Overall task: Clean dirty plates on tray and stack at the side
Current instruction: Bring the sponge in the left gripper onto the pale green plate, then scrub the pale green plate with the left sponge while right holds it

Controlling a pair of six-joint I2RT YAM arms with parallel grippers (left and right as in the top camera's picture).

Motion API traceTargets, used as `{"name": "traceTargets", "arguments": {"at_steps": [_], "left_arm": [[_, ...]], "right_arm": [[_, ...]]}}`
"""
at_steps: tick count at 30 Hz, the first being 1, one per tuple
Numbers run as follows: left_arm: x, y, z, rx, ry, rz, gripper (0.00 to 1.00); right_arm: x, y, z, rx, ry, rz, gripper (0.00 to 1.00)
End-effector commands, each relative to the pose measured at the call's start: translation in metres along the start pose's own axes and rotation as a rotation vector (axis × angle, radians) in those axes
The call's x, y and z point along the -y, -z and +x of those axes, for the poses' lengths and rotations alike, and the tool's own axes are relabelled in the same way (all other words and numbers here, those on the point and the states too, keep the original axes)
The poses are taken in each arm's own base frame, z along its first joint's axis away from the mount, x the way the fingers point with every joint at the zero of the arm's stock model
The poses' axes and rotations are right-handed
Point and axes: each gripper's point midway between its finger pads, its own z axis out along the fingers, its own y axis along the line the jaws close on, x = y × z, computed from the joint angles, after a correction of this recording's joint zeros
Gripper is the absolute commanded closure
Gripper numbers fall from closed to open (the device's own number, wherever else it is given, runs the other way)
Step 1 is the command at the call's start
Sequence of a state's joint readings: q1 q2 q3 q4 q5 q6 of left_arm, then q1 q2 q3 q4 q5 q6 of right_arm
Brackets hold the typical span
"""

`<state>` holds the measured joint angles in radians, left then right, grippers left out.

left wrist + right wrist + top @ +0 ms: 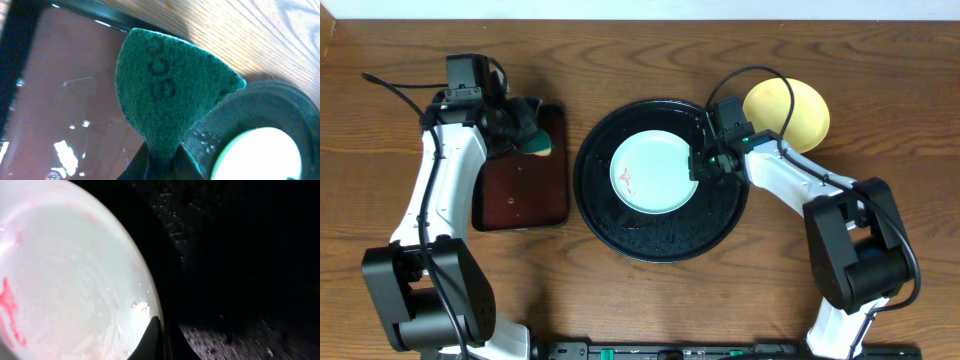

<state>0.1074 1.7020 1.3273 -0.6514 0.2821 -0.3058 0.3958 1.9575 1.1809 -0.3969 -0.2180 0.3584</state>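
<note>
Wooden bench [400, 40]: smeared plate [653, 172] lies right of the left end effector [525, 128] clamping a scouring pad [165, 95]; right end effector [701, 163] closed at its rim.

All I get of the room is one table [620, 60], a dark brown wooden top whose grain runs side to side across my overhead view. Beyond its far edge I see a pale strip [770, 8], with a sliver of the same pale tone at the far left corner. I cannot tell whether that is wall or floor. The light looks even, and the shadows on the wood are soft-edged. In my left wrist view the same wood looks much lighter, almost honey-coloured, with blurred grey shadows lying across the grain.
</note>
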Motion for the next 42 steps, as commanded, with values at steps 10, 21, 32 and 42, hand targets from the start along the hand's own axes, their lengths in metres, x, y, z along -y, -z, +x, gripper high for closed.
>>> {"name": "traceTargets", "arguments": {"at_steps": [10,21,32,42], "left_arm": [[0.076,-0.011,0.067,-0.186,-0.158,0.137,0.92],[0.130,-0.038,0.113,-0.168,-0.188,0.037,0.92],[0.169,-0.107,0.155,-0.199,-0.222,0.069,0.92],[0.101,-0.125,0.146,-0.121,-0.255,-0.271,0.93]], "right_arm": [[0.023,-0.007,-0.013,0.036,-0.134,0.062,0.99],[0.025,-0.006,-0.011,0.028,-0.170,0.064,0.99],[0.025,-0.006,-0.010,0.022,-0.178,0.063,0.99],[0.027,-0.006,-0.008,0.015,-0.180,0.072,0.99]]}}
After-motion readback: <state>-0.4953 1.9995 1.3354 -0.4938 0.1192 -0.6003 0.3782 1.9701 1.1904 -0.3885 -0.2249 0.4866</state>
